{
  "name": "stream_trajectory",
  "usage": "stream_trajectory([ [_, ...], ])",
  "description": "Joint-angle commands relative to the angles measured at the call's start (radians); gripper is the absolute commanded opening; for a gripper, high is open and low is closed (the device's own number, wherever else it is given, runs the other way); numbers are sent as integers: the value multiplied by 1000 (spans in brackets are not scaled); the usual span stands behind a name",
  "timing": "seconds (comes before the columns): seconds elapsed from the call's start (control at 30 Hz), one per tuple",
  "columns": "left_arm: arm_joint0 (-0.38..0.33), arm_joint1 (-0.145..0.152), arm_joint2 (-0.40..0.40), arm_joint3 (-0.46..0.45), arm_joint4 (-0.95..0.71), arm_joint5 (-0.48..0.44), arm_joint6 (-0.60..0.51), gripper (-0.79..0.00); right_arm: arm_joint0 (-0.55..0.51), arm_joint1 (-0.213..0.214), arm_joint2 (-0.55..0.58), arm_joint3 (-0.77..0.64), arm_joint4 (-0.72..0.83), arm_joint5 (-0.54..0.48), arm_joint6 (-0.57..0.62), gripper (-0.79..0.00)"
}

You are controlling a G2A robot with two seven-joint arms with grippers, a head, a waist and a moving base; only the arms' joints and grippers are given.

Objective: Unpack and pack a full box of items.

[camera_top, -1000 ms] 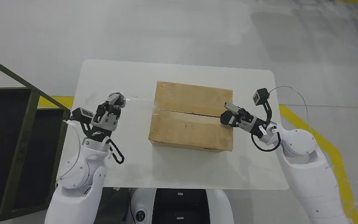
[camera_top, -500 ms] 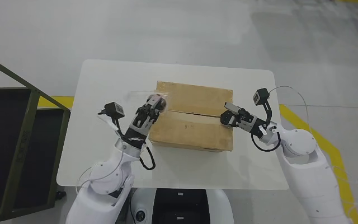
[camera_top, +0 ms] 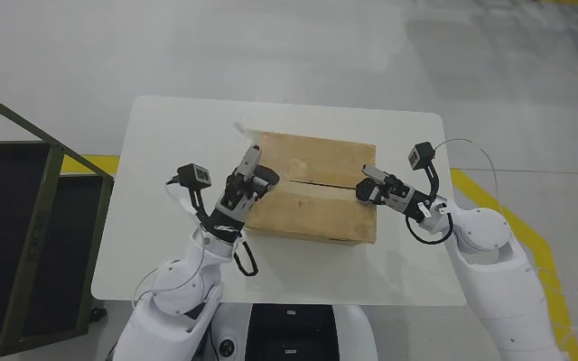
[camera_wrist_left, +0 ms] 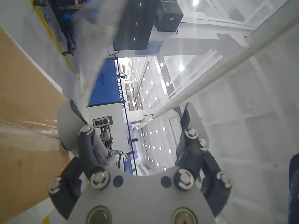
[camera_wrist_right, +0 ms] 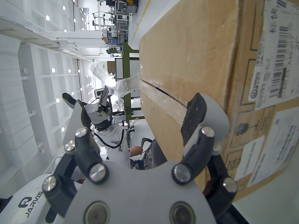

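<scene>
Top view: box (camera_top: 312,194) at mid-table (camera_top: 172,135), flaps down, one long seam (camera_top: 316,183) running end to end across the top. Left gripper (camera_top: 251,171) raised at the box's left end, just over where the seam ends. Right gripper (camera_top: 366,180) at the opposite end, level with the top edge. Green-framed rack (camera_top: 36,235) off the table's left side.

Left wrist view: jaws spread wide, nothing clamped between. Clear tape (camera_wrist_left: 93,38) standing up off the seam, passing against the finger (camera_wrist_left: 70,122) nearer the box, then trailing loose and blurred beyond it. Cannot tell whether stuck to that finger or only brushing it.

Right wrist view: jaws wide apart here too, holding nothing. Ribbed pad (camera_wrist_right: 193,115) of one finger just beside the top edge at the box's right end; contact not clear. Other finger out in the air, apart from the cardboard. Labels (camera_wrist_right: 271,54) pasted on that end face. Wrinkled tape along the near stretch of seam, with a dark slit beside it. Farther off, a strip spanning from the seam's far end up to the left gripper.
</scene>
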Motion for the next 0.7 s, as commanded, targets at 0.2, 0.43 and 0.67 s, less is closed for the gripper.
stream_trajectory([
  [0.2, 20, 5, -6, -13, -32, -89, -90, 0, 0, 0, 0, 0, 0, 0, 0, 0],
  [0.43, 71, 13, -96, 1, -127, -131, -114, 0, 0, 0, 0, 0, 0, 0, 0, 0],
  [0.67, 113, 25, -279, 34, -206, -130, -147, 0, 0, 0, 0, 0, 0, 0, 0, 0],
])
